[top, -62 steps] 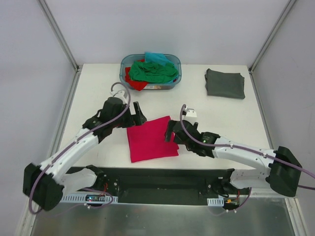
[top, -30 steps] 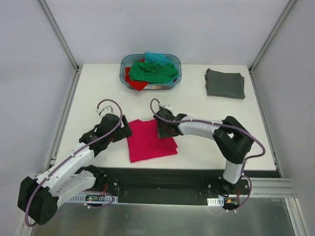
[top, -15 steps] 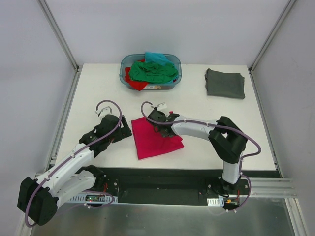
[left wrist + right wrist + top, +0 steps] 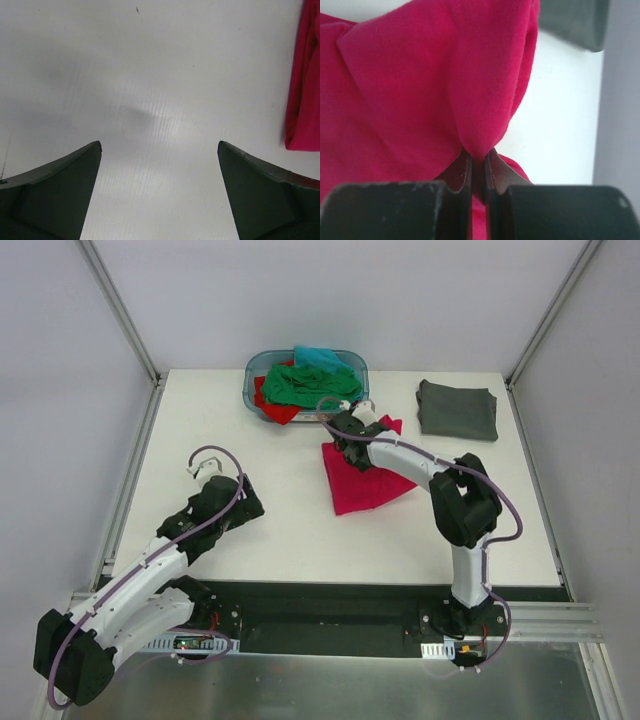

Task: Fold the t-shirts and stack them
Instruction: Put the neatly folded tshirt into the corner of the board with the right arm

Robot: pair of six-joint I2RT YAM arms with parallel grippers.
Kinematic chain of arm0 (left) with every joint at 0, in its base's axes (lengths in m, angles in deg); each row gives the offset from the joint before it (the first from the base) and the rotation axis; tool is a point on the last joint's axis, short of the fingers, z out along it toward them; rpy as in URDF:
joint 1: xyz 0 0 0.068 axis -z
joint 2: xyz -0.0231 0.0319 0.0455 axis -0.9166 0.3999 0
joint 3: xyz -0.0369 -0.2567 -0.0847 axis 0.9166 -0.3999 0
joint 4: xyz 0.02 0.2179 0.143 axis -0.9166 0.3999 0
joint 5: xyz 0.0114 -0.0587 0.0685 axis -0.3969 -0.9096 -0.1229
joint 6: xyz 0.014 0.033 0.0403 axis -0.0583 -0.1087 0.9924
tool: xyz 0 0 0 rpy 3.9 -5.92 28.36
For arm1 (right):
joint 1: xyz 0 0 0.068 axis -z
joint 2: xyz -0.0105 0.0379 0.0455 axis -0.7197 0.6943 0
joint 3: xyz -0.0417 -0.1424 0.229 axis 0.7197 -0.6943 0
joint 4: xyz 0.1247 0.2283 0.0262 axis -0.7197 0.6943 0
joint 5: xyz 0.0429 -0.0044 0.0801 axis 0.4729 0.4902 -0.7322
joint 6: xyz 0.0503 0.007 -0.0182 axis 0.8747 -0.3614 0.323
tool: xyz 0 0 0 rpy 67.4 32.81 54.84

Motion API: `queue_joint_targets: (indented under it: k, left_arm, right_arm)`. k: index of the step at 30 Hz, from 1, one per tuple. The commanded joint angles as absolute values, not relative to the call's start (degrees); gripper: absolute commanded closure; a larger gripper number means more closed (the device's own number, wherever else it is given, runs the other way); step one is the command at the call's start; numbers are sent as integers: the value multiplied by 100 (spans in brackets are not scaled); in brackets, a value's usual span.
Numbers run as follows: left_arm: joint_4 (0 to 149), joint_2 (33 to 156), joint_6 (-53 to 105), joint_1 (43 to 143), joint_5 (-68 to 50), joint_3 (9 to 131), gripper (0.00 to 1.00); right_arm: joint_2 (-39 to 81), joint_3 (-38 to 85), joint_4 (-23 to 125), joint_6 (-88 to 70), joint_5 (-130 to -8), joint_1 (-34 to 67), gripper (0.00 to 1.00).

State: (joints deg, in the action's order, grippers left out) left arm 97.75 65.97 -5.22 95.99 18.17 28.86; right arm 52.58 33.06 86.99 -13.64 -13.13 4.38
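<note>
The crimson-pink t-shirt [image 4: 368, 482] lies bunched on the table, right of the middle. My right gripper [image 4: 346, 442] is shut on a pinched fold at its right edge; in the right wrist view the cloth [image 4: 435, 85] rises from between the closed jaws [image 4: 479, 156]. A dark grey t-shirt [image 4: 458, 408] lies folded at the back right, and its corner [image 4: 572, 20] shows in the right wrist view. Green [image 4: 310, 385], red [image 4: 272, 408] and teal [image 4: 318, 356] t-shirts fill the basket. My left gripper [image 4: 247, 507] is open over bare table [image 4: 159, 146], with the pink t-shirt's edge [image 4: 304, 95] far to its right.
The blue-green plastic basket [image 4: 360, 390] stands at the back centre of the white table [image 4: 220, 430]. Metal frame posts rise at the back corners. The right arm's elbow [image 4: 466, 502] stands near the pink shirt's right side.
My right gripper closed on the pink t-shirt and dragged it from the front centre towards the back right, bunching it. The left arm drew back slightly and stayed open.
</note>
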Motion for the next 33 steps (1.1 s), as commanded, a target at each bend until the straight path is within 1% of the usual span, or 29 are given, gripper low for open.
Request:
queue_joint_targets:
  k: [1, 6, 12, 17, 25, 29, 33]
  left_arm:
    - [9746, 6424, -611, 9587, 2149, 2798, 1]
    - [9746, 6485, -700, 9587, 2211, 2763, 1]
    - [9789, 6485, -655, 9587, 2307, 2789, 1]
    - [9772, 6529, -673, 9587, 2290, 2789, 1]
    - [9772, 6704, -673, 9587, 2351, 2816, 1]
    - [9772, 6792, -664, 9578, 2342, 2842, 1]
    - [9772, 6837, -664, 9578, 2351, 2851, 1]
  right_arm:
    - [5612, 4106, 8834, -2180, -492, 919, 99]
    - [6236, 5081, 8685, -2761, -263, 1385, 99]
    - [6949, 6295, 8413, -3815, 185, 1824, 99]
    - [7152, 6691, 7439, -4931, 405, 2097, 99]
    - [7406, 7640, 7279, -4607, 168, 2388, 100]
    - [7670, 8141, 7033, -5168, 168, 2405, 100]
    - [7662, 8221, 6647, -5766, 238, 2405, 100]
